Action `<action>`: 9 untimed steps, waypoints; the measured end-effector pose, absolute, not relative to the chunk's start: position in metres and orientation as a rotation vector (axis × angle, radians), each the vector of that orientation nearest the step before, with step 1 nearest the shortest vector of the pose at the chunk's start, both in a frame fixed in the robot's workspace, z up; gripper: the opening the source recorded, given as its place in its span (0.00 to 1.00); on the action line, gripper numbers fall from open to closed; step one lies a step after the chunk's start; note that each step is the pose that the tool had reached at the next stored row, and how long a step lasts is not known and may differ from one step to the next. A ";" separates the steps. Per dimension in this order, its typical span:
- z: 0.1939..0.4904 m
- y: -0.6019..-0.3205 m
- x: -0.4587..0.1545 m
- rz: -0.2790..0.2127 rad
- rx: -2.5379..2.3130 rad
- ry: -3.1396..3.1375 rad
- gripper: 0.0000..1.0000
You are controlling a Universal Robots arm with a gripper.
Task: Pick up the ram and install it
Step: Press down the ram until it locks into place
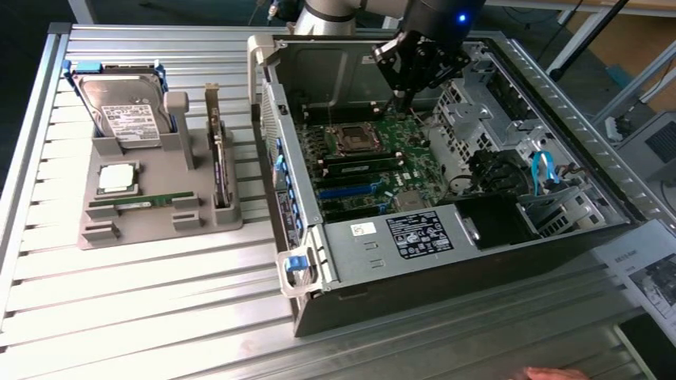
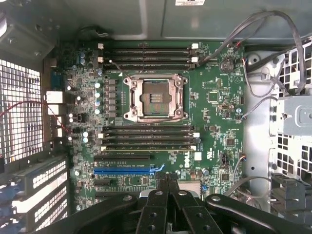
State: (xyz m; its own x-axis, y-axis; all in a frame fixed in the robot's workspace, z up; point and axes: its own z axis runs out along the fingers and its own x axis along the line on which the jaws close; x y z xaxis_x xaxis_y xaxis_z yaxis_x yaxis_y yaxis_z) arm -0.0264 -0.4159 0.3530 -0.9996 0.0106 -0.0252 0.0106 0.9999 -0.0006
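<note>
The gripper [image 1: 407, 95] is held clenched and empty above the motherboard [image 1: 365, 162]; the ram [image 1: 142, 203] is left in its holder [image 1: 158, 220]; board components could be struck on descent.

ram [image 1: 141, 203], thin narrow green circuit-board stick, lying flat lengthwise in grey holder slot, on desk at 9 o'clock of open computer case, at 6 o'clock of square silver chip, outside the case, not installed
</note>
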 end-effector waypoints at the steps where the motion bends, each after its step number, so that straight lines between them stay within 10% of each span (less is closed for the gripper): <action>1: 0.353 -0.416 -0.026 0.002 0.017 3.116 0.10; 9: 0.353 -0.416 -0.026 0.005 0.017 3.117 0.10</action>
